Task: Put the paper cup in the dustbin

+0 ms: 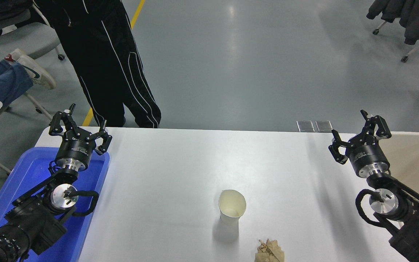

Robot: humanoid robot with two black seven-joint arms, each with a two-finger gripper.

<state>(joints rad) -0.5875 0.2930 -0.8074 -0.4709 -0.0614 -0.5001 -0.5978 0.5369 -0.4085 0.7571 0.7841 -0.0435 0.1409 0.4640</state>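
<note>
The paper cup (232, 207) stands upright on the white table (180, 163), near the front middle, white with a cream inside and a slightly squashed rim. The beige dustbin (418, 163) sits at the table's right end, partly behind my right arm. My right gripper (356, 135) is open and empty near the table's far right corner, well to the right of and beyond the cup. My left gripper (80, 125) is open and empty, parked at the far left over the blue tray.
A blue plastic tray (24, 174) lies under my left arm. A crumpled brown paper wad (269, 251) lies at the front edge, just right of the cup. A person in black trousers (111, 65) stands beyond the far left corner.
</note>
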